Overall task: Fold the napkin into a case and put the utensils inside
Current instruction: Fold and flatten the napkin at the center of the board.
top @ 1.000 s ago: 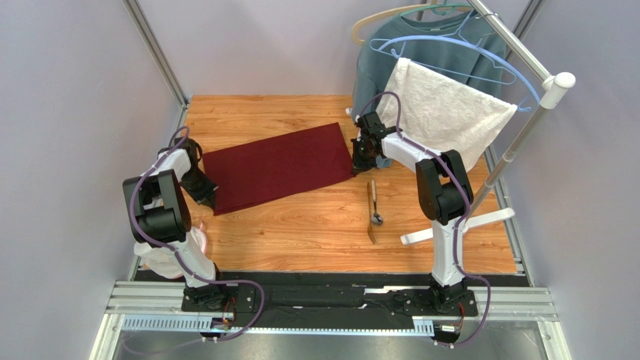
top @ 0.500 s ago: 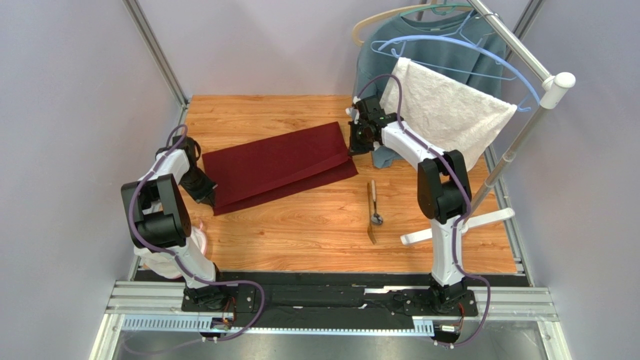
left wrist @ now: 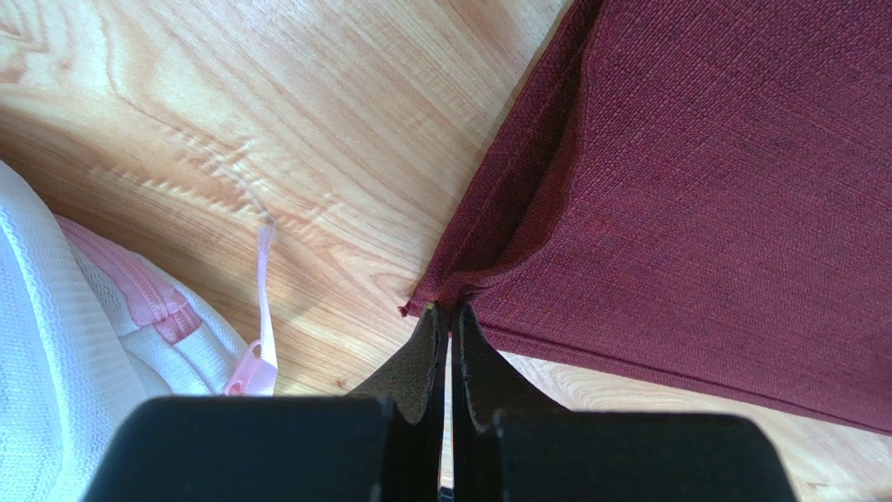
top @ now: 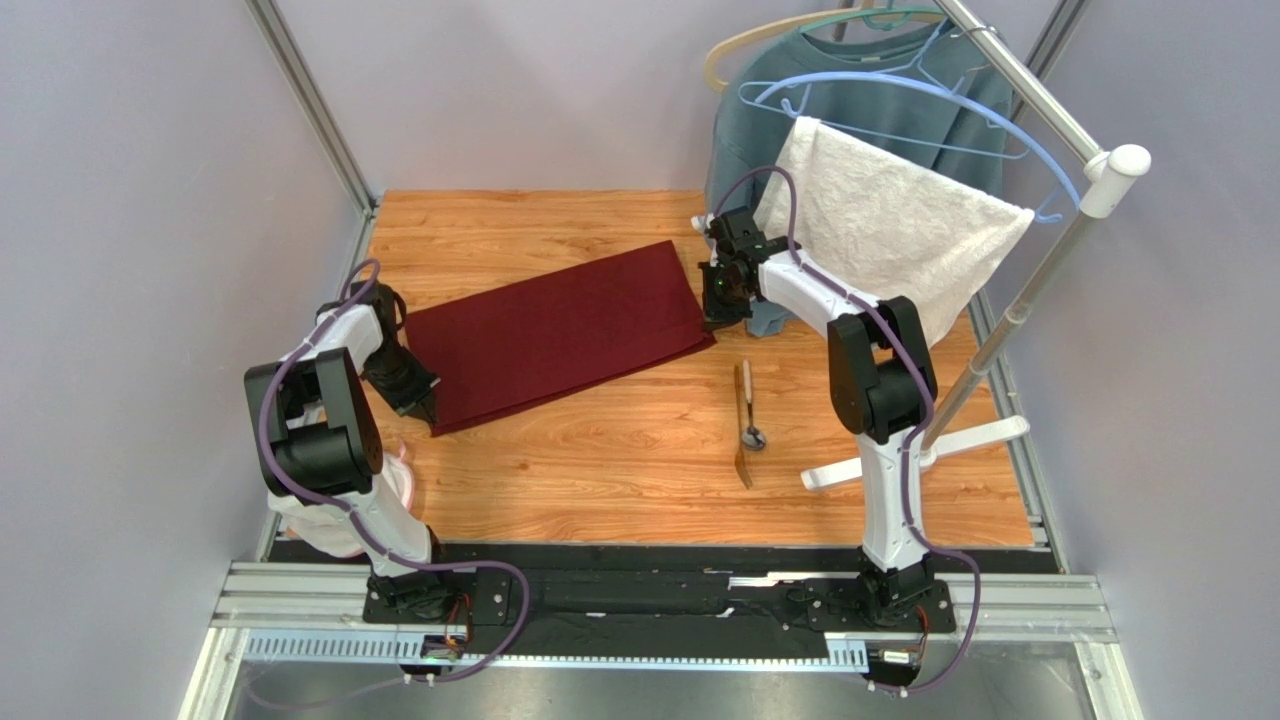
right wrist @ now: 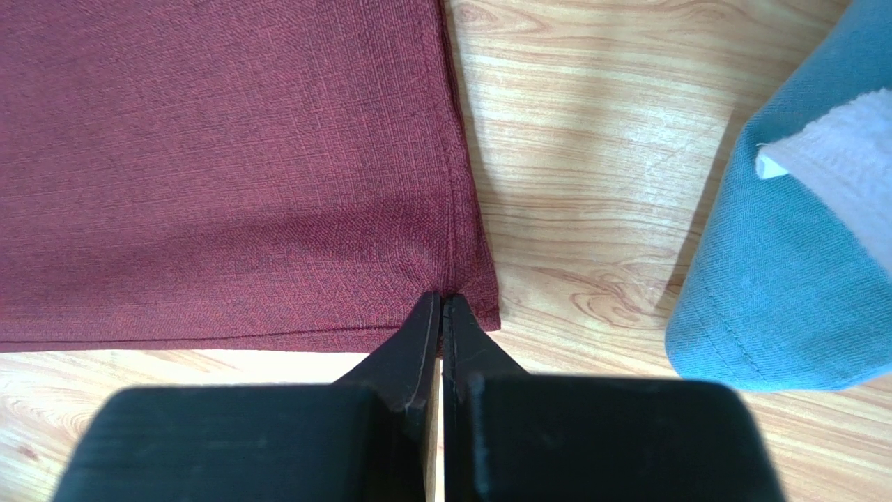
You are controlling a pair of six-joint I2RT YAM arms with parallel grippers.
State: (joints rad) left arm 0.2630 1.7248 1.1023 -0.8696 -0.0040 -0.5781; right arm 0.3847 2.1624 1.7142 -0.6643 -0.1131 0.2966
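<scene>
**Top external view:** A dark red woven cloth napkin (top: 556,333), folded into a long oblong, lies slanted across the middle of the light wooden table (top: 601,480). The left gripper (top: 425,405) is at its near-left corner and the right gripper (top: 718,318) at its right end. The utensils (top: 745,423), a shiny metal spoon and a slim golden-brown piece, lie together on bare wood near the napkin's right end and clear of the cloth. A white textured towel (top: 887,225) and a grey-blue sweatshirt (top: 751,120) hang from a metal rack (top: 1037,93) at the far right. A white mesh bag (top: 334,513) sits by the left arm's base.

**Left wrist view:** The left gripper (left wrist: 450,316) has its black jaws clenched tight on the napkin's (left wrist: 712,188) pointed corner. The layers there part slightly along the edge. The wooden table (left wrist: 262,126) shows to the left. The white mesh bag (left wrist: 63,345), with a pink zip, lies at the lower left and is apart from the cloth.

**Right wrist view:** The right gripper (right wrist: 442,305) has its jaws pressed together, pinching the napkin's (right wrist: 230,157) hemmed edge just beside its corner. The cloth lies flat on the table (right wrist: 586,126). The hem of the grey-blue sweatshirt (right wrist: 785,272) hangs at the right, with the white towel (right wrist: 838,146) over it, and neither touches the napkin.
</scene>
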